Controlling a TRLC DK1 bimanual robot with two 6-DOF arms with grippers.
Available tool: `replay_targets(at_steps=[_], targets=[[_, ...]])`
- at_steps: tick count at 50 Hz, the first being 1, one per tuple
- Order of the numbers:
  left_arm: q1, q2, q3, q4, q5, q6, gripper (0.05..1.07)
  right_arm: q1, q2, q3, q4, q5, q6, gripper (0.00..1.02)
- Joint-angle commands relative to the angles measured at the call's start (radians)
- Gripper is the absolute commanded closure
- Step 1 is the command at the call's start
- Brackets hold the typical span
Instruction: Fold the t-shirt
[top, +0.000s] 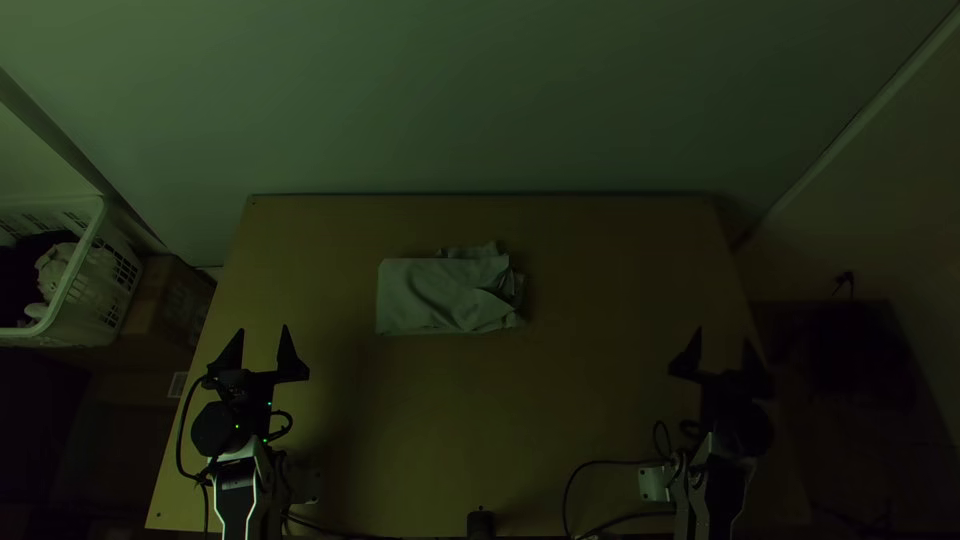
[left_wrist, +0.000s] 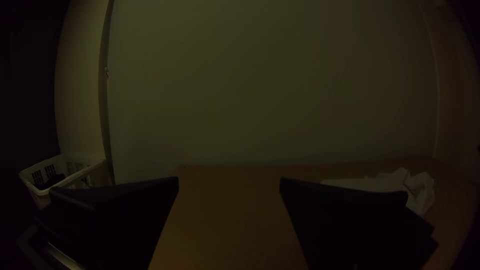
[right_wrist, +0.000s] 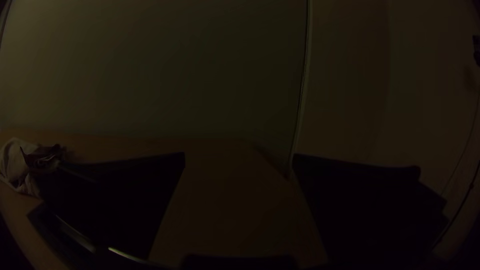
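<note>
The folded t-shirt (top: 440, 295) is lying mid-desk (top: 560, 400); left end effector (top: 260, 340) and right end effector (top: 722, 350) are sitting spread.

The t-shirt (top: 440, 295) lies folded, rumpled at one end; each pincer stands apart from it.
</note>
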Motion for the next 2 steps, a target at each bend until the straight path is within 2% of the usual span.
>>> replay_targets(at_steps=[1, 2], targets=[[0.004, -0.004, -0.044, -0.031, -0.002, -0.013, 0.10, -0.007, -0.002, -0.012, -0.022, 0.006, 0.014, 0.04], [0.004, -0.005, -0.044, -0.031, -0.002, -0.013, 0.10, -0.007, -0.002, -0.012, -0.022, 0.006, 0.014, 0.04]])
